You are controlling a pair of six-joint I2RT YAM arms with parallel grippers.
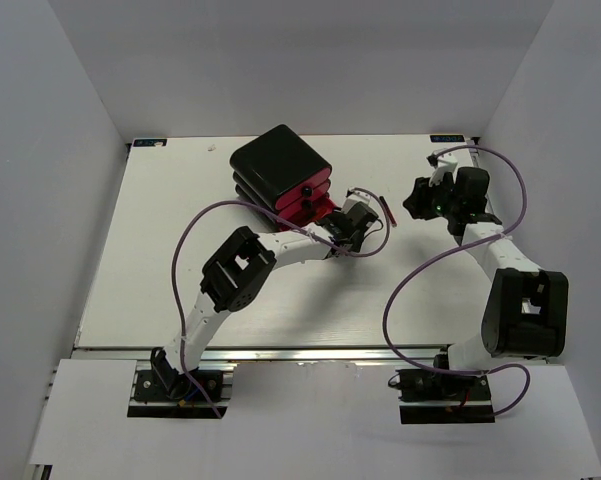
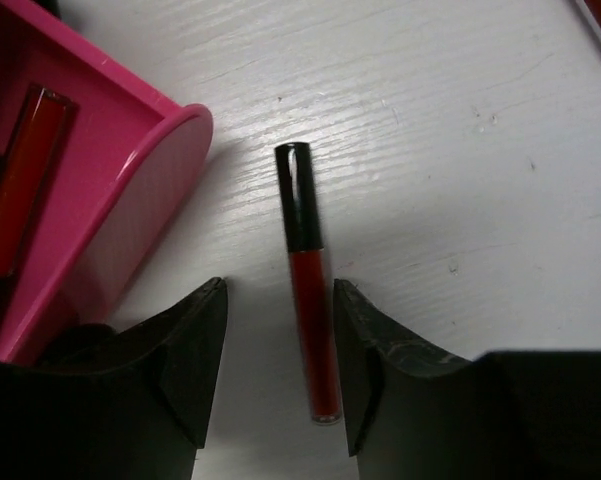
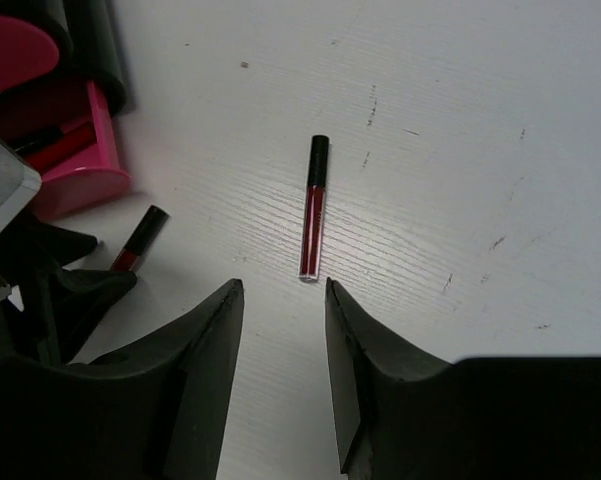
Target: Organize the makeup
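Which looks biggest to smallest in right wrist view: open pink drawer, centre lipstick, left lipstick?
1. open pink drawer
2. centre lipstick
left lipstick shows smaller, but the left end effector hides part of it: unsure.

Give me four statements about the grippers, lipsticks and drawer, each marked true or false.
1. The left gripper is open over a lipstick lying on the table. True.
2. The pink drawer is shut. False: it is pulled out, with a red tube inside.
3. The right gripper holds a lipstick. False: it is open and empty, and the second lipstick lies on the table ahead of it.
4. Both loose lipsticks have black caps. True.
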